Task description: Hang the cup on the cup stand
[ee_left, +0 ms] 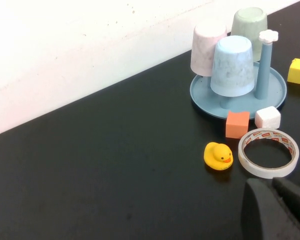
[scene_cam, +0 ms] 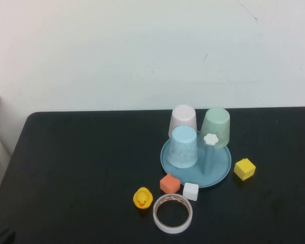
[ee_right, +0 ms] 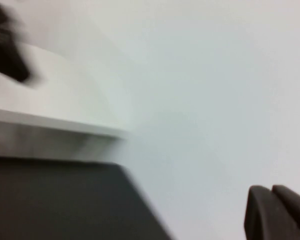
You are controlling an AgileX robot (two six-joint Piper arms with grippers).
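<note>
The cup [scene_cam: 216,127] is pale mint green and sits upside down at the back right of the cup stand [scene_cam: 221,170], a round light blue tray. It also shows in the left wrist view [ee_left: 249,22]. A bare blue peg with a white flower cap [scene_cam: 210,139] stands in front of it. My left gripper [ee_left: 272,187] is shut and empty, high over the table, well short of the stand [ee_left: 277,85]. My right gripper [ee_right: 271,192] is shut and empty, facing the white wall beyond the table edge. Only the tip of my left gripper shows in the high view.
A light blue cup [scene_cam: 184,147] and a pale pink cup [scene_cam: 183,119] sit upside down on the stand. In front lie an orange cube [scene_cam: 170,183], a white cube [scene_cam: 190,191], a yellow duck [scene_cam: 142,197] and a tape ring [scene_cam: 173,228]. A yellow cube [scene_cam: 244,169] lies to the right.
</note>
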